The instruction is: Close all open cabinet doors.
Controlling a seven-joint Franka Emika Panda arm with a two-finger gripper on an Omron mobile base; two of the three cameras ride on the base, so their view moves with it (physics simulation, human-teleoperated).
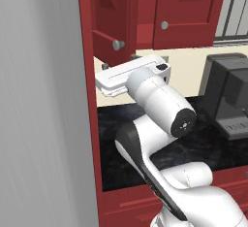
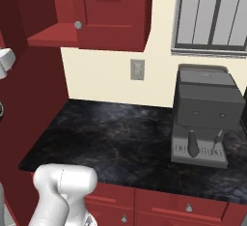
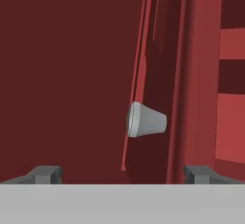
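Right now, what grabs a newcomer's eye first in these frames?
The open cabinet door at upper left, swung out from the wall cabinet, its grey knob just above the white arm's hand. In the hand view that knob sits dead centre, above and between the spread fingers. To the right, a grey coffee machine stands on the black counter.

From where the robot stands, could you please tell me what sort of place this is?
Most likely a home kitchen: dark red wall cabinet doors hang above a black marbled counter, and an espresso machine stands beneath a window.
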